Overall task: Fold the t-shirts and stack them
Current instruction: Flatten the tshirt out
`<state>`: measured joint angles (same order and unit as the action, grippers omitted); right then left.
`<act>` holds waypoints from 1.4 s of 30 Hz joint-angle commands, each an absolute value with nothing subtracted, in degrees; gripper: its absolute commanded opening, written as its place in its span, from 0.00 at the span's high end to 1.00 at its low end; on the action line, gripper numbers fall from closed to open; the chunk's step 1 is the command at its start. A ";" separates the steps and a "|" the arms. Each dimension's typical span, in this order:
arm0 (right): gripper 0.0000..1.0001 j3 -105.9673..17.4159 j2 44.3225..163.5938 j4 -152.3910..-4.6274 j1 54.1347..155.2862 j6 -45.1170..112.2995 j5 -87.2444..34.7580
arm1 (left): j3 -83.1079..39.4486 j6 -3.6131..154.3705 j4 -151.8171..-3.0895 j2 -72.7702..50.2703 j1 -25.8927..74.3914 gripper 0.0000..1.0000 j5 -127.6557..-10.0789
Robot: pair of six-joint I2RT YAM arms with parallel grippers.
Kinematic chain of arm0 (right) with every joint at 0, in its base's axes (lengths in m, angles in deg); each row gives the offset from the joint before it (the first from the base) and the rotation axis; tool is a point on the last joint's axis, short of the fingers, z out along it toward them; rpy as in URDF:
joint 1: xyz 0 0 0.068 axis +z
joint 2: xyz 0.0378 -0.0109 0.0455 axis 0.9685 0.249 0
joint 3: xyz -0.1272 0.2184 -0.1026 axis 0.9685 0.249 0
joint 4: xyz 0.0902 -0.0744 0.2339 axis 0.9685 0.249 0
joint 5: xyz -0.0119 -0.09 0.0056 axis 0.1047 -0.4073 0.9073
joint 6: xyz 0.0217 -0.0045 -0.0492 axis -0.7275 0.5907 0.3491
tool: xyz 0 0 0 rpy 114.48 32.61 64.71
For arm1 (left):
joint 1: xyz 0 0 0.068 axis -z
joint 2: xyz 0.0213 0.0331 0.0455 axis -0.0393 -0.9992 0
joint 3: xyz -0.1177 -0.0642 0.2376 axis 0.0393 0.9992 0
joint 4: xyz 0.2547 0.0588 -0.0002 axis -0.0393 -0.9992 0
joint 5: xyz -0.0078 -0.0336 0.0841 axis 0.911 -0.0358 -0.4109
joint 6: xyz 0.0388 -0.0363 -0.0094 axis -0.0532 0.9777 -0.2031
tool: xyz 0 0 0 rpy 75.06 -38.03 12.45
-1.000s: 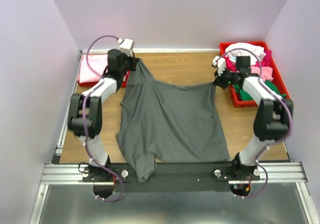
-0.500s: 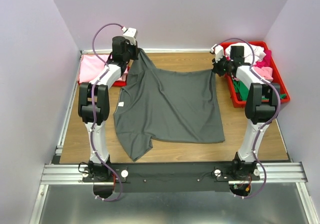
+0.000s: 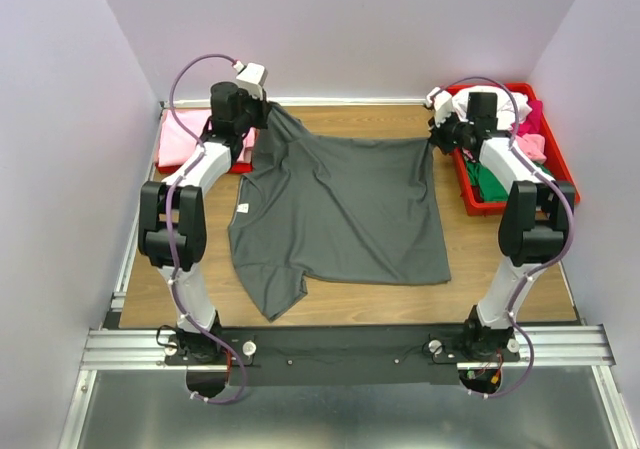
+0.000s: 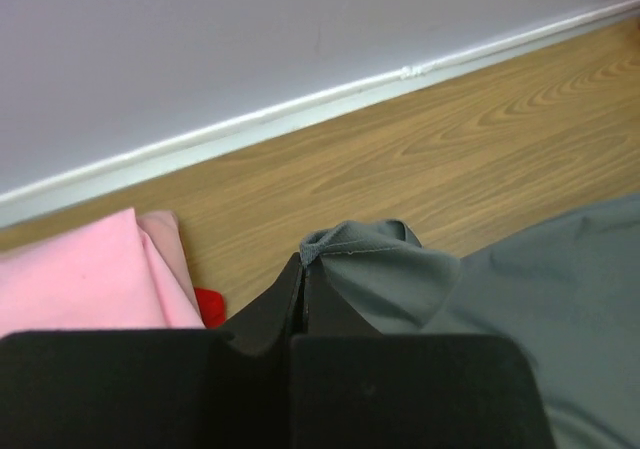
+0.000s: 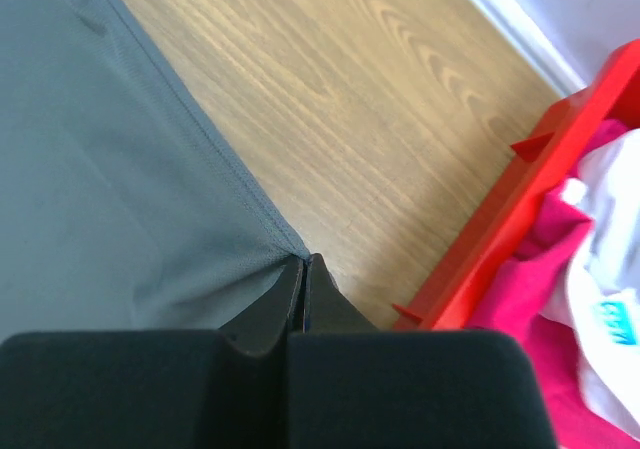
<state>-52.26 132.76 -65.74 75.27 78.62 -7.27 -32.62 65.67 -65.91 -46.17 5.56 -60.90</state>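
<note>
A large dark grey t-shirt (image 3: 340, 209) lies spread over the wooden table, a small white label (image 3: 241, 208) showing at its left side. My left gripper (image 3: 262, 117) is shut on the shirt's far left corner (image 4: 365, 254), which bunches up at the fingertips. My right gripper (image 3: 436, 137) is shut on the far right corner (image 5: 285, 251), the hem running taut to it. A folded pink t-shirt (image 3: 185, 135) lies at the far left (image 4: 80, 274). More t-shirts, white, magenta and green (image 3: 500, 139), fill the right tray.
A red tray (image 3: 470, 201) stands at the far right, its rim (image 5: 500, 229) close beside my right gripper. Another red tray (image 3: 240, 164) sits under the pink shirt. The back wall (image 4: 250, 49) rises just beyond both grippers.
Both grippers carried the shirt's far edge back towards the wall, drawing the shirt off the near rail and flat onto the table. In the last half second the left arm shifted slightly left.
</note>
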 commanded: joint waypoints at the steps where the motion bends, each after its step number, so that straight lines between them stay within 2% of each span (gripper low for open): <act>1: 1.00 -49.50 128.44 -66.10 75.50 79.96 -6.29 | -29.56 64.06 -61.19 -41.05 5.13 1.00 -59.20; 18: 1.00 -40.19 121.41 -66.18 75.50 81.36 -1.90 | -23.05 61.43 -60.13 -37.27 5.22 1.00 -55.42; 29: 1.00 -39.30 118.16 -65.83 75.41 82.42 -4.70 | -19.54 61.25 -59.69 -32.62 5.22 1.00 -57.09; 35: 1.00 -41.14 108.59 -62.07 75.41 83.82 -6.64 | -12.86 62.13 -58.64 -19.63 5.22 1.00 -59.72; 41: 1.00 -48.52 95.59 -52.24 75.49 86.72 -8.83 | -6.53 65.54 -59.78 2.69 5.31 1.00 -61.57; 42: 1.00 -52.80 94.43 -50.47 75.50 86.64 -8.92 | -5.66 66.25 -60.13 8.90 5.31 1.00 -61.75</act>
<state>-46.35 99.23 -55.95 75.27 84.90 -7.01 -7.55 63.29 -61.65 -4.66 5.59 -59.15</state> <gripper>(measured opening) 0.008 0.008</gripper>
